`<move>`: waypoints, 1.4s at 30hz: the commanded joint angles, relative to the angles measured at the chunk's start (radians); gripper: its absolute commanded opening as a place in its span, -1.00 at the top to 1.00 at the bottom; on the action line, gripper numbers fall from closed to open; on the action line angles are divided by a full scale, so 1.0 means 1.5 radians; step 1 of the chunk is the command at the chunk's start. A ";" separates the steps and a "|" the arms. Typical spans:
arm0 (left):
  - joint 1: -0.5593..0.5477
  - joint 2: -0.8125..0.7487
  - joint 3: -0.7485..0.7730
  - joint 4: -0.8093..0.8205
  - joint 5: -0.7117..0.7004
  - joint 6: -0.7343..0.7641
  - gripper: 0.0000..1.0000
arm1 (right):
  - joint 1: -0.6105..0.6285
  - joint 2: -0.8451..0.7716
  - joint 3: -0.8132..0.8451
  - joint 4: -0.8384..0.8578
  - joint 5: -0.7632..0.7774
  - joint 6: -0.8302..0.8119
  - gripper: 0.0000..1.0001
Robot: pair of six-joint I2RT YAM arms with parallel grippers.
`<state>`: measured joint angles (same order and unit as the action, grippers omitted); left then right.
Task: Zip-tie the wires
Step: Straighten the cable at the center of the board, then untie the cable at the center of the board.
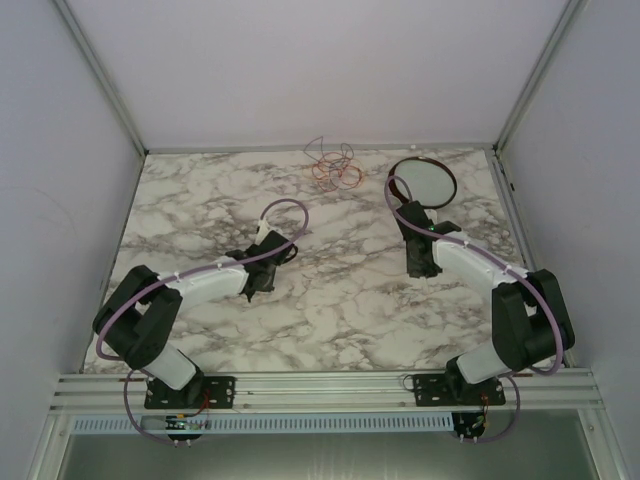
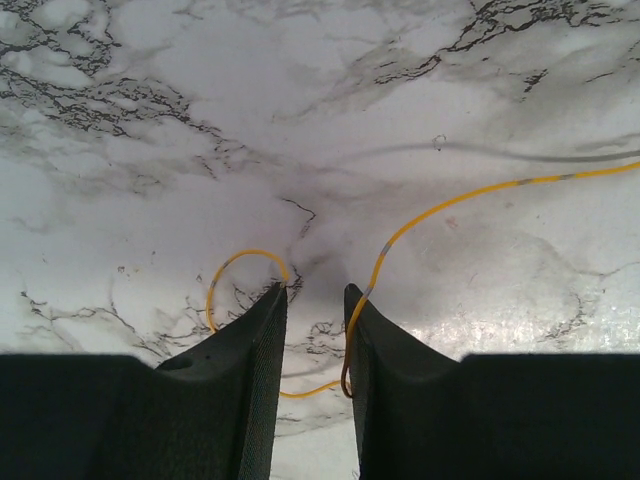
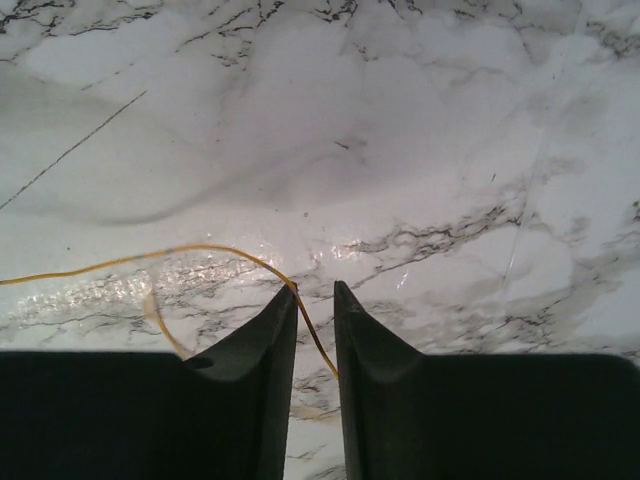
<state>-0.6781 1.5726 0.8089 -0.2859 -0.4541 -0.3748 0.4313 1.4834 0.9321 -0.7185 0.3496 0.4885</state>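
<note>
The bunch of thin red and orange wires point(image 1: 335, 165) lies tangled at the far edge of the marble table point(image 1: 340, 310). A single thin yellow wire point(image 2: 450, 203) rises off the marble at my left gripper point(image 2: 315, 292). It curls past both fingertips and crosses the gap between the parted jaws. My right gripper point(image 3: 316, 288) has its jaws a little apart, and a yellow wire point(image 3: 200, 248) runs in from the left and slants across their gap. In the top view the left gripper point(image 1: 257, 285) and right gripper point(image 1: 420, 270) point down at mid table, well short of the bunch.
A dark-rimmed round white dish point(image 1: 425, 182) stands at the back right, just beyond the right arm. Grey walls close the table at the back and sides. Lilac cables loop over both arms.
</note>
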 commanded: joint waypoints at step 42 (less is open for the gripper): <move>0.029 -0.345 0.040 0.002 0.006 -0.083 -1.00 | -0.005 0.139 0.283 0.278 -0.222 -0.062 -0.40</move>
<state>-0.6395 1.1507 0.9123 -0.3428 -0.4530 -0.4072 0.4297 1.5581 1.2385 -0.4194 0.0917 0.4366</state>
